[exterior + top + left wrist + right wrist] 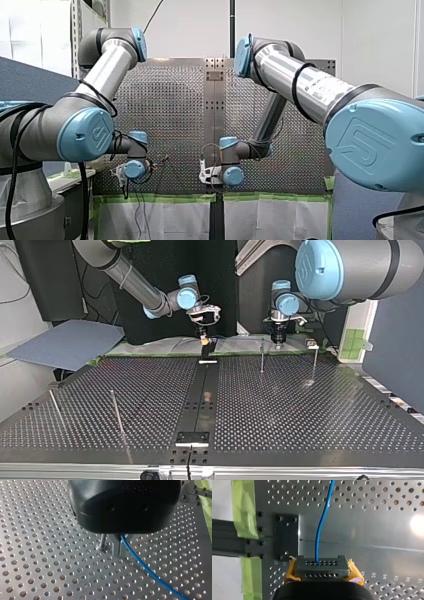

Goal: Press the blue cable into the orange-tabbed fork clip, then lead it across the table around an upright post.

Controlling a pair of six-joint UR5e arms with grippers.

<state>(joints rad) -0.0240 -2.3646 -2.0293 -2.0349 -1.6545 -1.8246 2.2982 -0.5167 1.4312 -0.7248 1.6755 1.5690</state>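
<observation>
- My left gripper (118, 553) is pinching the blue cable (145, 567) narrowly; I am planning a low, taut wrap around the post (102, 542).
- My right gripper (322, 574) is clamping the blue cable (322, 566).

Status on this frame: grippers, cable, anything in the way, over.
Left gripper shut on blue cable, beside upright post. Right gripper shut on cable too. Nothing seen blocking.

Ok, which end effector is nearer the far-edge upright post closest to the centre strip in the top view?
Left. My left end effector hangs beside that post, on its right in the top view; my right end effector is by the centre strip's far end, farther off.
</observation>
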